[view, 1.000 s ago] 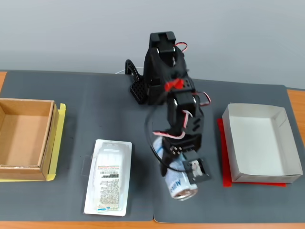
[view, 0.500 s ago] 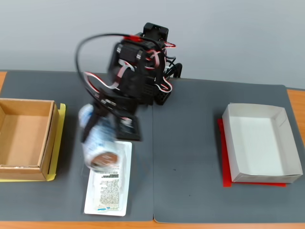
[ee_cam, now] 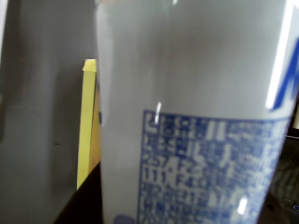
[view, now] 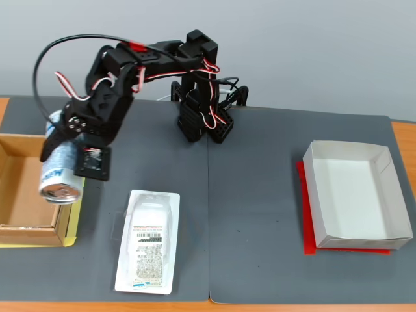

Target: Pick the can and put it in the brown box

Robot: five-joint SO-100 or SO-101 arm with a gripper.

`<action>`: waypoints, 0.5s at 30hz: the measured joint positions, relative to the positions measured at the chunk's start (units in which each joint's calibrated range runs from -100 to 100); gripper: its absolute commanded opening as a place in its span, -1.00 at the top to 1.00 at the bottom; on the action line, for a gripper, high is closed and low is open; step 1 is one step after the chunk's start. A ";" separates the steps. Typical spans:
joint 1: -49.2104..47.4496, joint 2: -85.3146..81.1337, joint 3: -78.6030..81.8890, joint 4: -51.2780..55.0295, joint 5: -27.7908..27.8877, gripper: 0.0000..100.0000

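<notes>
We've got the slim white drink can with blue lettering and a silver metal end (view: 60, 174) clamped in the black two-finger gripper (view: 65, 166), held clear of the table with its silver end tilted down toward the camera in the fixed view. Jaws are closed about the can body; we can't make out the fingertips themselves, the can hides most of them.

What changed: a second ago the can was already gripped and lifted above the dark grey mat (view: 260, 195), right of centre and near the white-grey tray box (view: 364, 156). Half a second ago it was mid-swing (blurred) above the flat white plastic blister pack (view: 147, 240). Now the arm has swept fully to the left of the fixed view and the can hangs over the right-hand wall of the shallow brown cardboard box (view: 29, 195), partly over the interior, partly over the wall and the yellow sheet (view: 77, 214) under the box.

Wrist view is nearly all can (ee_cam: 196, 116), white wall with a blue print block, and just a sliver of yellow sheet (ee_cam: 87, 121) and brown edge to its left; that fits a position at the box's edge.

Our read: pick and transport are done, only placement is left. The can doesn't look centred over the opening, so we'd push a little further left in the fixed view before opening the jaws. Risk if released here: it clips the wall and tips or rolls back onto the mat
</notes>
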 measured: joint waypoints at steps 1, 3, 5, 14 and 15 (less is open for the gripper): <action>0.81 1.44 0.00 -1.56 0.15 0.77; 2.14 4.23 0.00 -5.10 0.44 0.77; 3.03 6.42 0.00 -8.56 0.63 0.77; 7.24 14.03 0.00 -19.72 0.93 0.77; 7.54 14.71 0.00 -20.33 0.93 0.77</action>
